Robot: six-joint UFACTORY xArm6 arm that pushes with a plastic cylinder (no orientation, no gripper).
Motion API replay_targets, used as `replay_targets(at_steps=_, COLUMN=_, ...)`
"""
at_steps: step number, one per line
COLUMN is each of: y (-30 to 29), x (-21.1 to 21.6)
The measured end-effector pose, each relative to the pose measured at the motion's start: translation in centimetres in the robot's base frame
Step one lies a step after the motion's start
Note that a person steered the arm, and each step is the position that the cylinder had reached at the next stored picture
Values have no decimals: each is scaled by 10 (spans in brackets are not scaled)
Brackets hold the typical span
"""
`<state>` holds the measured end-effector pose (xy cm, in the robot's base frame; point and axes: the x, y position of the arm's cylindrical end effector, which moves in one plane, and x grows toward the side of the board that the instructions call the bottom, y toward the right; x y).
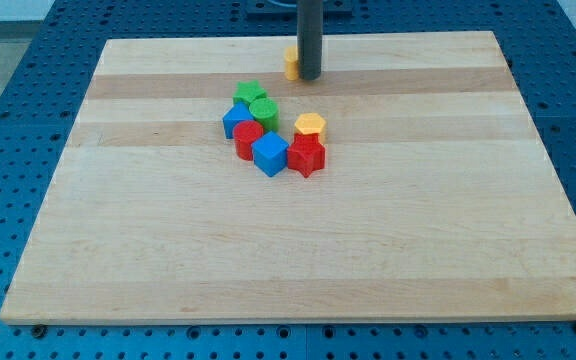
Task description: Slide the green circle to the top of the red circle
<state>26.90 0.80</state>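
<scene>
My tip (310, 76) — upright, beside yellow block (292, 62)

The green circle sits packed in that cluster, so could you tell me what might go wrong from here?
1. The green circle touches the green star and red circle; pushing it could drag both.
2. My tip stands beside a yellow block and may knock it.

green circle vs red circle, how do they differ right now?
Colour: the green circle is green, the red circle red. Position: green circle sits nearer the view's top, red circle below it and slightly to the view's left. Neighbours: green circle abuts a green star; red circle sits between two blue blocks. Both sit in the same cluster, away from my tip.
</scene>
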Motion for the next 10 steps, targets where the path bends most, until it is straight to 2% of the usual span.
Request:
replay_targets(at_steps=1, y=-17, x=-14)
replay_targets(at_steps=2, y=-18, x=-6)
replay_targets(at_steps=4, y=-16, x=72)
replay_targets(at_steps=5, y=-29, x=76)
replay_targets(at_steps=7, y=-57, x=136)
replay_targets(at_steps=8, y=-52, x=159)
replay_targets(at_steps=10, y=-1, x=158)
